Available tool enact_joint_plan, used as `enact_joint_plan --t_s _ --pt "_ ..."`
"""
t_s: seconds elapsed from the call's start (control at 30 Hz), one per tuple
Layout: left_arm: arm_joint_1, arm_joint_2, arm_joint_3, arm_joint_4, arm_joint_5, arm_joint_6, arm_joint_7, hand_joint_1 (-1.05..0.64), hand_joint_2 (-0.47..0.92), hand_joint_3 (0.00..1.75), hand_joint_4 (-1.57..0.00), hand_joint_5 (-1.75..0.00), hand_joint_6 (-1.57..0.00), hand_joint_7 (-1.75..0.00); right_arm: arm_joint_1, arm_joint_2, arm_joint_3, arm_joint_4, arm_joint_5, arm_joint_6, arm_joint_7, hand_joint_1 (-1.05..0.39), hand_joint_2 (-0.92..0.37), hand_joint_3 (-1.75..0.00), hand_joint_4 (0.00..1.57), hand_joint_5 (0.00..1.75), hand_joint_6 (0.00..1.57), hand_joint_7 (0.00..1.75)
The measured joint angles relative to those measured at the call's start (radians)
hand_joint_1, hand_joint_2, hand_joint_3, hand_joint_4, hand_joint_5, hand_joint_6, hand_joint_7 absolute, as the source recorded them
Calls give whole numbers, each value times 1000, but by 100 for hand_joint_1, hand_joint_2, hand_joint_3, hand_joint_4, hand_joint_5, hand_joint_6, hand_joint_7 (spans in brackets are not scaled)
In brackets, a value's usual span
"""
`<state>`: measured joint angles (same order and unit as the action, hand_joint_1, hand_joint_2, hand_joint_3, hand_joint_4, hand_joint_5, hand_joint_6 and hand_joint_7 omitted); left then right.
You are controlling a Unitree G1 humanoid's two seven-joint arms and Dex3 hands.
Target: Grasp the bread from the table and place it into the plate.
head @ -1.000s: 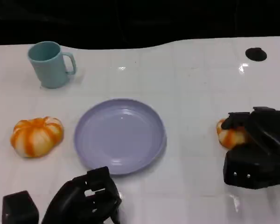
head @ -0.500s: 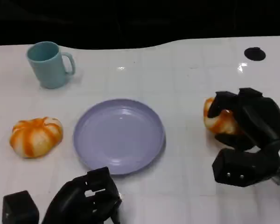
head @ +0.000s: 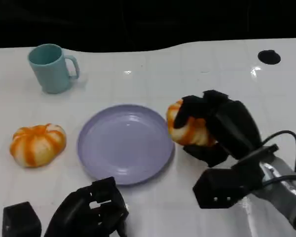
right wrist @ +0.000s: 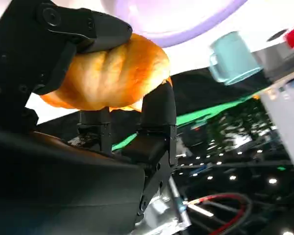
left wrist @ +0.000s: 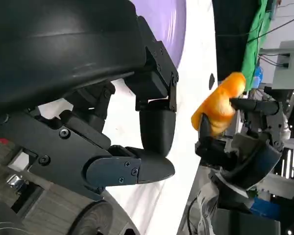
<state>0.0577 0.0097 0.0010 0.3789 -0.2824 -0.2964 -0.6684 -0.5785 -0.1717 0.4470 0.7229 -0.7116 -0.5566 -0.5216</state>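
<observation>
Beside the plate (head: 126, 143) rim, right hand (head: 219, 126) fingers (right wrist: 159, 105) clamped around bread (right wrist: 108, 76); left hand (head: 91, 210) fingers curled, holding nothing.

Head view: bright, even overhead light on white surface (head: 138, 79); small specular glints near far edge and far right corner. Beyond far edge, background black. Soft, short shadows under plate (head: 126, 143) and mug (head: 52, 67). Slight softness overall, low resolution. Wrist views: near black shells dark, glossy, slightly blurred; surface blown out white; background out of focus, with bokeh light spots in right wrist view.
</observation>
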Motion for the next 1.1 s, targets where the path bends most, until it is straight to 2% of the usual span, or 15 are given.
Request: enact_joint_plan --t_s 0.33,0.53,0.6,0.63,0.67,0.77,0.87,0.97,1.07,1.1 --pt "7 1 0 -1 -1 -8 -1 -59 69 63 -78 -175 -75 -142 -92 116 43 91 -22 -1 7 -13 -25 -142 101 175 77 175" --pt "14 3 -2 -9 0 -4 -1 -59 69 63 -78 -175 -76 -143 -133 181 63 152 -20 22 30 -14 -30 -131 96 175 72 174" --pt "17 3 -3 -14 0 -4 -1 -60 69 64 -78 -175 -75 -144 -138 196 67 168 -12 22 47 -15 -35 -125 90 175 75 156" --pt "18 3 -4 -16 0 -4 0 -60 69 64 -78 -175 -75 -144 -138 198 70 176 -11 21 53 -16 -38 -117 86 169 77 139" --pt "18 2 -5 -19 0 -4 0 -59 69 64 -78 -175 -74 -144 -139 202 74 185 -11 21 59 -19 -45 -100 82 152 79 115" --pt "18 2 -6 -20 0 -1 0 -58 69 64 -77 -175 -74 -144 -139 199 79 191 -13 22 77 -23 -63 -59 71 114 74 67" --pt "18 2 -7 -20 0 1 0 -60 69 63 -78 -175 -75 -144 -140 185 80 191 -13 22 117 -24 -67 -48 57 97 66 45" --pt "18 2 -8 -20 0 1 0 -60 69 63 -79 -175 -75 -144 -140 168 82 188 -15 22 139 -30 -69 -46 43 60 55 24" --pt "18 1 -8 -19 1 0 0 -60 69 64 -79 -175 -75 -144 -140 153 90 169 -18 26 181 -37 -80 -26 33 36 47 7" --pt "18 1 -8 -19 1 -1 0 -61 69 64 -79 -175 -75 -144 -139 148 92 153 -17 31 208 -39 -84 -18 30 34 46 5"
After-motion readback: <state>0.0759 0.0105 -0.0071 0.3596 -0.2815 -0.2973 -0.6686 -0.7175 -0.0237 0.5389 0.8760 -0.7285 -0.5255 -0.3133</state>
